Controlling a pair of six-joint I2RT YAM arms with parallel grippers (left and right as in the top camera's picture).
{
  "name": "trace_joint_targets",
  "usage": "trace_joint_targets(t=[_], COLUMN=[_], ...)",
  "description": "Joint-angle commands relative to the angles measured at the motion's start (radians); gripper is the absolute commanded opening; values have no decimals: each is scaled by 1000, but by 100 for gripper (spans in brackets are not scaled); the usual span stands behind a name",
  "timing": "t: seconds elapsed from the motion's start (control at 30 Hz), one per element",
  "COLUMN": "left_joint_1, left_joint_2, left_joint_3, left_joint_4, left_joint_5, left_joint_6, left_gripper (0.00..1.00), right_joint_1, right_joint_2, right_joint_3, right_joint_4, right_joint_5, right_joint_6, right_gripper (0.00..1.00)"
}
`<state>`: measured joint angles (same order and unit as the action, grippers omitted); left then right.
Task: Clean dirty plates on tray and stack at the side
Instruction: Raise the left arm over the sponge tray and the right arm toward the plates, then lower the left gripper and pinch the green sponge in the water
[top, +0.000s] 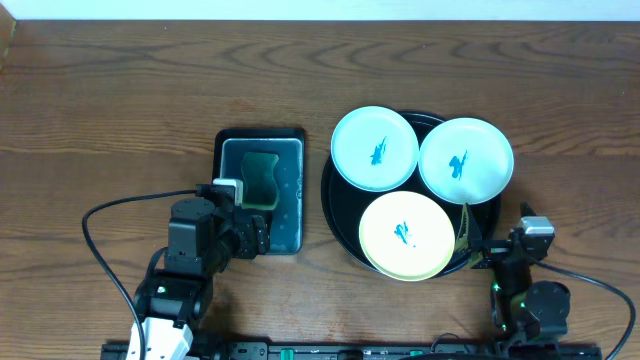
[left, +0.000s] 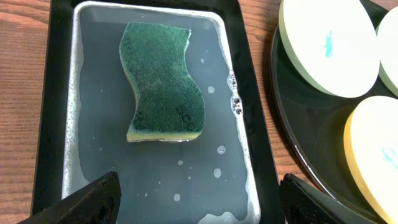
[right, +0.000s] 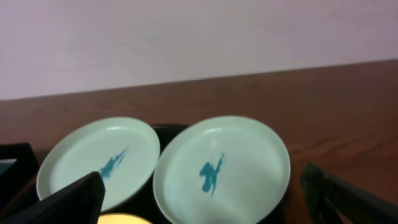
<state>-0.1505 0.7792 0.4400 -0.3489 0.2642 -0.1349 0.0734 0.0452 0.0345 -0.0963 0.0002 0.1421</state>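
Both pincers spread wide and empty by the black tray (top: 338, 215) of plates.
Overhead: the left pincer (top: 258, 236) hangs over the near end of the sponge tray (top: 228, 138); the right pincer (top: 470, 246) sits just beside the yellow plate (top: 405, 235), with two bluish plates (top: 375, 148) beyond it. Left wrist: the sponge (left: 163, 84) lies in soapy water (left: 186, 174) ahead, between the jaws. Right wrist: both smeared bluish plates lie ahead, on the tray.
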Motion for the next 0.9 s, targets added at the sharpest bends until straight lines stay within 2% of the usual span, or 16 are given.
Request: trace_joint_targets(t=[0.0, 0.27, 0.53, 0.87], left_joint_1=[5, 5, 5, 6], left_joint_2=[4, 45, 186, 352], left_joint_3=[34, 103, 255, 463], left_joint_4=[2, -22, -165, -340], left_joint_5=[-6, -29, -29, -29], left_joint_6=[-10, -10, -9, -10], left_gripper=[82, 82, 82, 82], right_joint_1=[-10, -10, -10, -6], right_joint_2=[64, 379, 688, 938], right_joint_3=[85, 276, 503, 776], right_joint_4=[-30, -80, -174, -454], right_joint_5=[11, 7, -6, -87], right_joint_6=[22, 22, 22, 2], right_gripper=[99, 99, 99, 99])
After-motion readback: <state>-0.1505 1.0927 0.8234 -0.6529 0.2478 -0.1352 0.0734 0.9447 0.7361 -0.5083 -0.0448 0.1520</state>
